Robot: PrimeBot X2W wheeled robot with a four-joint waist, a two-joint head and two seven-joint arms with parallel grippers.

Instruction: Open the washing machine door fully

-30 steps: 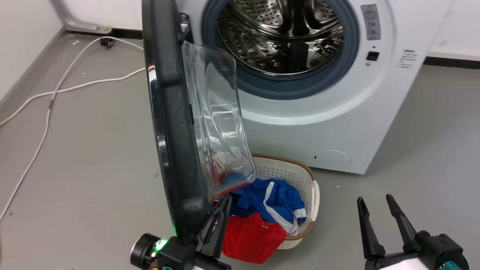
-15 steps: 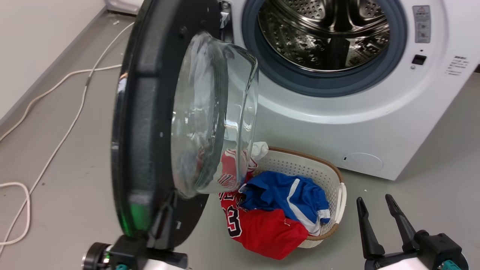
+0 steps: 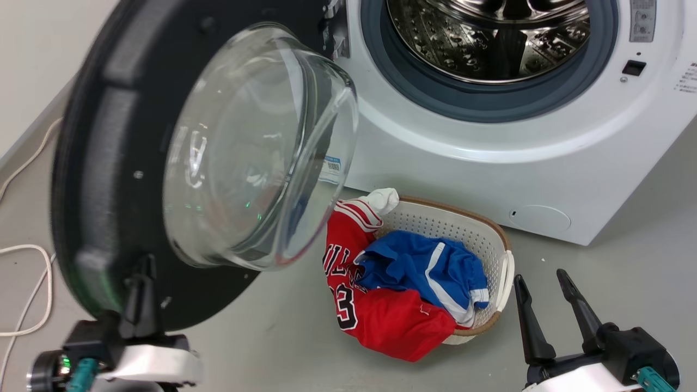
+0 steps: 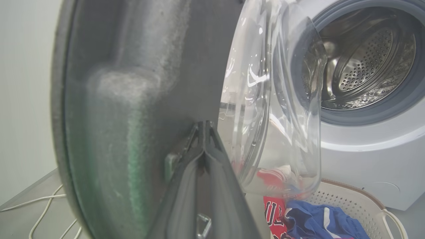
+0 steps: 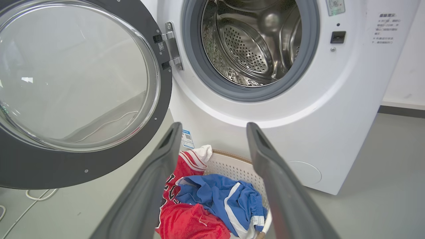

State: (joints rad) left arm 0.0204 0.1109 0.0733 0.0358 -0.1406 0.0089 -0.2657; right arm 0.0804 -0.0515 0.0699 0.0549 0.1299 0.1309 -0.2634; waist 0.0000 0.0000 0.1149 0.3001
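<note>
The washing machine door (image 3: 103, 163) stands swung out to the left of the washing machine (image 3: 490, 158), its black inner rim and bulging glass bowl (image 3: 250, 147) turned toward me. My left gripper (image 3: 142, 267) is shut, fingers together, with the tips resting against the lower inner rim; in the left wrist view the left gripper (image 4: 204, 125) touches the door (image 4: 132, 83) just beside the glass. My right gripper (image 3: 544, 277) hangs open at the lower right, apart from everything. The right wrist view looks between the open right gripper (image 5: 214, 126) at the door (image 5: 33, 172), its hinge (image 5: 171, 46) and the steel drum (image 5: 249, 43).
A white perforated laundry basket (image 3: 463, 228) with a red jersey (image 3: 392, 326) and blue shorts (image 3: 430, 267) stands on the grey floor below the drum opening. A white cable (image 3: 27, 294) loops on the floor at the left, near the wall.
The door has swung further open to the left, showing more of its inner face. My left gripper has gone left with it. The head view has shifted; the right gripper holds its place.
</note>
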